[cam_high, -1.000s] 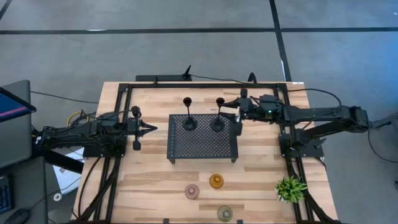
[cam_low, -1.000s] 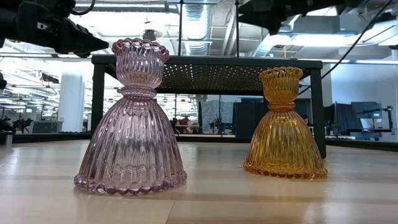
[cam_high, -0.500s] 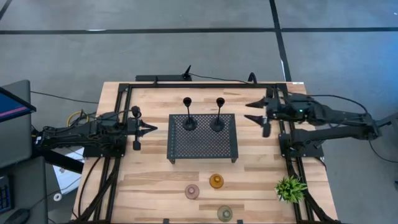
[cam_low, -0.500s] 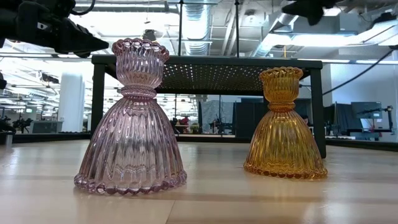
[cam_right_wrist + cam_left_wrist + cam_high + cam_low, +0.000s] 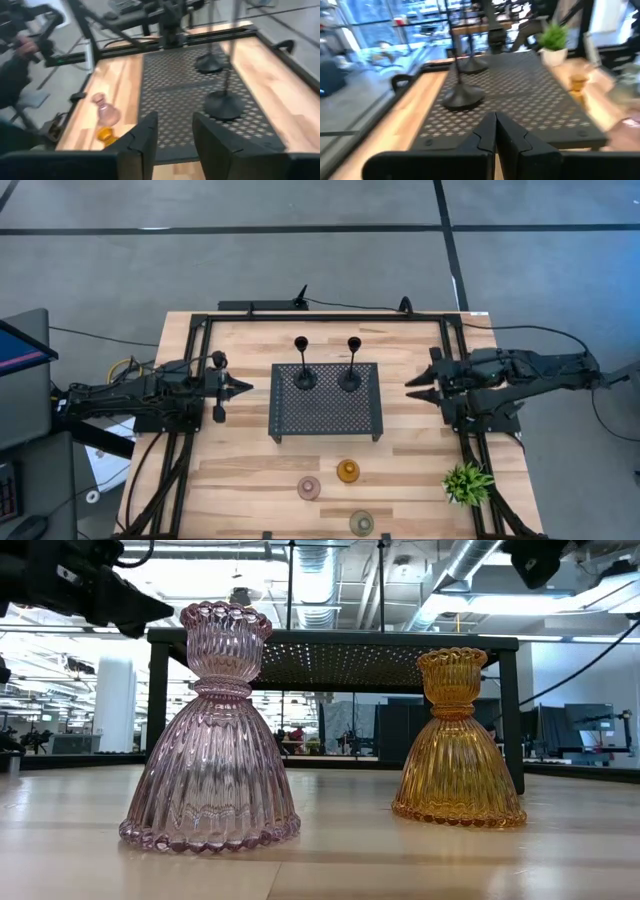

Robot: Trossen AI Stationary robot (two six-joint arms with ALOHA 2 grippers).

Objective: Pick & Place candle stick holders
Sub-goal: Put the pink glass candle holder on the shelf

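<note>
Candle stick holders stand in two groups, with each hand at one side of the black perforated tray [image 5: 326, 401]. The right hand [image 5: 416, 384] hangs just off the tray's right edge with its fingers spread and nothing between them. Straight ahead of it, on the far part of the tray, stand the two slim black holders: the nearer one [image 5: 351, 367] close in front of its fingertips, the other [image 5: 304, 366] one step farther on. In the right wrist view the same pair rise from the tray beyond the open fingers [image 5: 145, 135], the nearer base [image 5: 224, 104] clearly ahead of the farther one [image 5: 210, 62].

The left hand [image 5: 243, 387] waits off the tray's left edge, fingers pressed together into a point and holding nothing. The black holder on that side is the one closest ahead of it; in the left wrist view its round base [image 5: 463, 96] sits on the mesh just past the closed fingertips.

The three glass holders rest on the bare table [image 5: 240, 460], well apart from both hands, on the near side of the tray: pink [image 5: 309, 488], amber [image 5: 348, 471] and green [image 5: 362, 523]. A small green plant [image 5: 468, 481] stands by the table's near right corner, to the side of the right hand.
</note>
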